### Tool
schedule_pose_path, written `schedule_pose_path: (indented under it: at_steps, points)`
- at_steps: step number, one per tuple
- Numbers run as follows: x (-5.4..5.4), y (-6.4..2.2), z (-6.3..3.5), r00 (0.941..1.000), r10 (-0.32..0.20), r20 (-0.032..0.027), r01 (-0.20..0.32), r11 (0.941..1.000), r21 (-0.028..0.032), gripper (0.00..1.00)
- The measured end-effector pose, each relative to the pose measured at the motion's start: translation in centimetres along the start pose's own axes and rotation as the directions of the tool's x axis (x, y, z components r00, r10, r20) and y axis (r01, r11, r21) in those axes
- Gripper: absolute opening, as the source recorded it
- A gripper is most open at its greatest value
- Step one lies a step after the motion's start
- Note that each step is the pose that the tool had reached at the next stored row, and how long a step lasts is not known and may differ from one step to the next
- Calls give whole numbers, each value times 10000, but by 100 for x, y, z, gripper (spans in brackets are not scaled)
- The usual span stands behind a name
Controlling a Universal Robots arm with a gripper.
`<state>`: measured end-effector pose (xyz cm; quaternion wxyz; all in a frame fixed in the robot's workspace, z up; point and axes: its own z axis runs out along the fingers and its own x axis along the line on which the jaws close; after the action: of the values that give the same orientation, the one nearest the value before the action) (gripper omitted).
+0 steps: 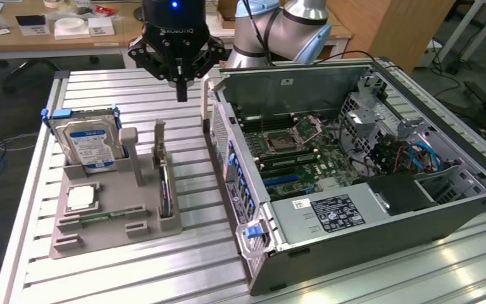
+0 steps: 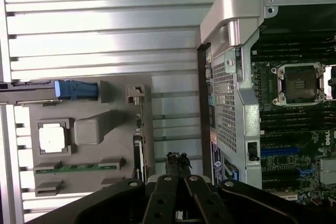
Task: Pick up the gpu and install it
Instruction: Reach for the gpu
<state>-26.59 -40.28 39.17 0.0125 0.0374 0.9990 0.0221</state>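
Note:
The gpu (image 1: 166,185) is a thin black card standing on edge in a slot of the grey holder tray (image 1: 112,244), its pale bracket strip (image 1: 159,136) pointing up at the far end. The wrist view looks down on the gpu (image 2: 139,135) edge-on. My gripper (image 1: 181,95) hangs above the slatted table, just beyond the card's bracket end, between the tray and the open computer case (image 1: 252,209). Its fingers are shut together with nothing in them. In the wrist view the gripper (image 2: 177,162) sits just beside the card's line, towards the case (image 2: 231,30).
A silver hard drive (image 1: 87,142) with a blue-white label stands in the tray, with a processor chip (image 1: 81,197) and a green memory stick (image 1: 99,216) lying near it. The motherboard (image 1: 298,155) lies exposed in the case. A desk (image 1: 57,38) stands behind the table.

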Motion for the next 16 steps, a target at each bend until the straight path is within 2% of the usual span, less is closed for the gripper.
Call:
schedule_pose_path:
  at_steps: [16]
  points:
    - [184,-27,-3,10000,0,0,0,10000,0,11]
